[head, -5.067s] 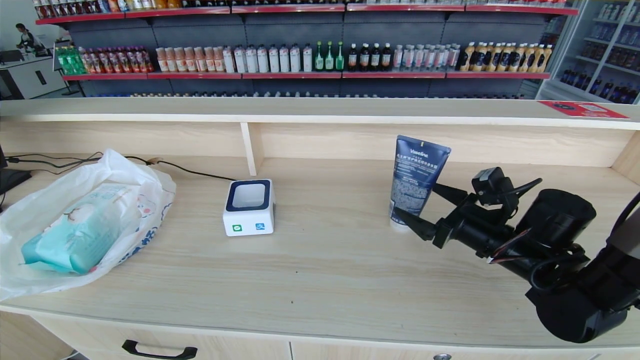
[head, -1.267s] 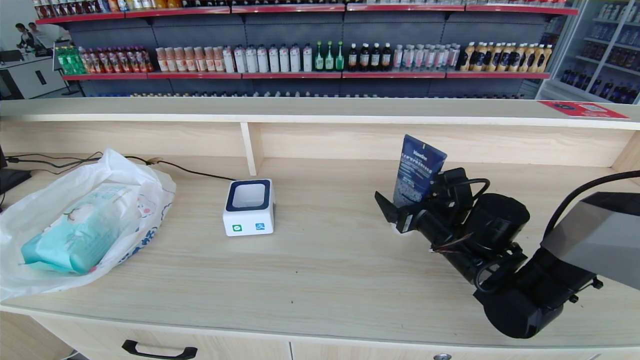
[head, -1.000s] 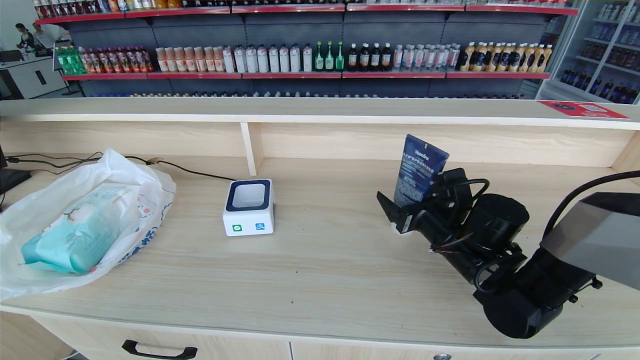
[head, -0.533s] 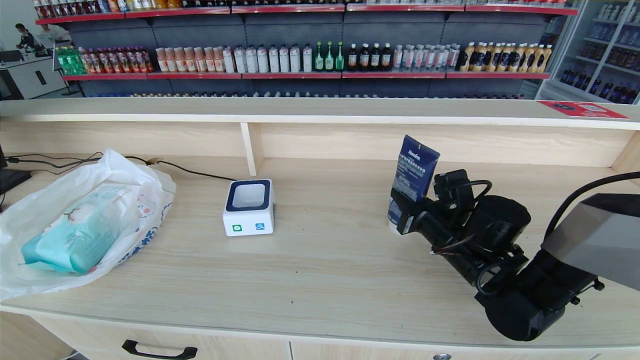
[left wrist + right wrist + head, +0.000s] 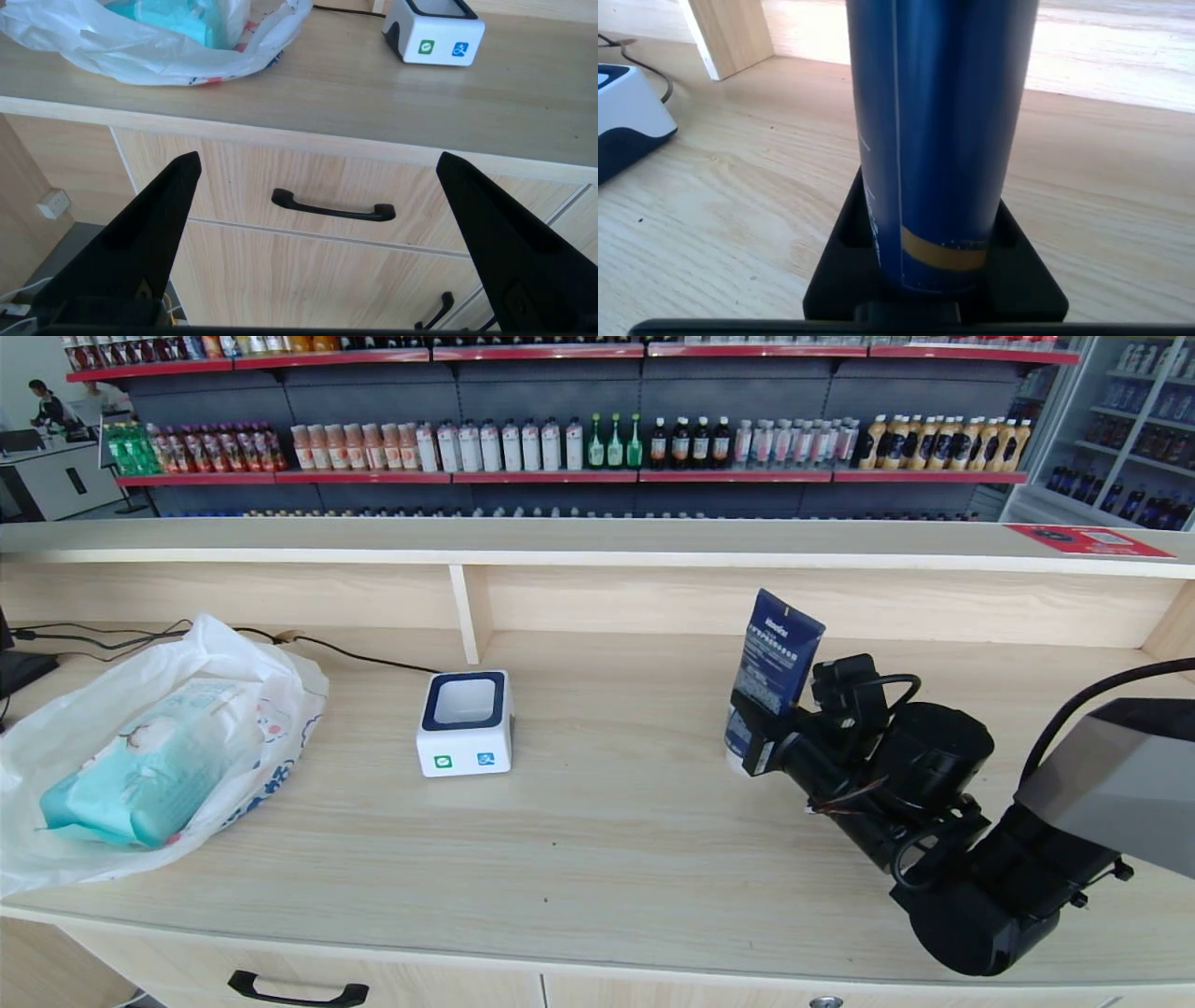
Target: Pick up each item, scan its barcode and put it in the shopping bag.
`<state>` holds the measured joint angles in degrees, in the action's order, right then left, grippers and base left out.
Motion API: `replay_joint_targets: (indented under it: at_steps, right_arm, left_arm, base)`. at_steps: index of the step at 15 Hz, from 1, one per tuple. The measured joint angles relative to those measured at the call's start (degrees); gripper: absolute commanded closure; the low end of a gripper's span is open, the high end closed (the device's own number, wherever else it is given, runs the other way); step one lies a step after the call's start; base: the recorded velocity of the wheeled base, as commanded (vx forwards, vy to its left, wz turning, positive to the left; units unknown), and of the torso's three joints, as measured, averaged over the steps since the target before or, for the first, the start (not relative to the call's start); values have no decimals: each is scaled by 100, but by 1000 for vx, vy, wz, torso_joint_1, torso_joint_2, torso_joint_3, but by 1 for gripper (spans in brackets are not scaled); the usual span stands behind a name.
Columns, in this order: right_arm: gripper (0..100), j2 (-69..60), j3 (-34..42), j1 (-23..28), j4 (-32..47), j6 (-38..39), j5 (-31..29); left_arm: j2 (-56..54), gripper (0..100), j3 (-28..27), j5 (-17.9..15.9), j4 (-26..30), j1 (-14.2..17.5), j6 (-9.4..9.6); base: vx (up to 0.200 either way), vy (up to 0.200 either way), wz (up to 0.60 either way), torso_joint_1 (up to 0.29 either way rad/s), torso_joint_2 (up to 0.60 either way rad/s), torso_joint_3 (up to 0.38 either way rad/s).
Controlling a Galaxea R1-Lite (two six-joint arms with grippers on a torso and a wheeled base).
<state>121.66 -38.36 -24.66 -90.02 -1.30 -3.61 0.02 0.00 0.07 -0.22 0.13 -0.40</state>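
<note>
Lying at the left end of the pale wooden counter (image 5: 607,840), a crumpled white plastic shopping bag (image 5: 252,681) is holding a teal soft pack of wipes (image 5: 140,765), which is showing through the bag's open side. Lower down, in front of the counter's edge, the left gripper (image 5: 318,163) is hanging with its two black fingers (image 5: 159,224) spread wide and nothing between them, facing a wooden drawer front with a black bar handle (image 5: 332,205). A thin black cable (image 5: 364,660) is running along the counter from behind the bag toward a white box-shaped barcode scanner with a navy-rimmed window (image 5: 464,723), which is sitting near the middle of the counter, well apart from the bag. Farther right, a dark blue squeeze tube with a white cap (image 5: 777,658) is standing upright, cap end down and crimped end up. The right gripper (image 5: 754,747) is clamping the tube's lower part, one black finger pressing on each side of it, just above the cap. Whether the cap is touching the wood or hanging just off it cannot be told. The tube is sitting well apart from the scanner and far from the bag.
</note>
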Motion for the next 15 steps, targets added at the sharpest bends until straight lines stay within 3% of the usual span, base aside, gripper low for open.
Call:
replay_joint_targets:
  at_steps: [15]
  right_arm:
    - [100,-184,195,-24,16,-93,9]
  left_arm:
    - [0,0,0,0,-2,2,-2]
  base:
    - [0,0,0,0,0,0]
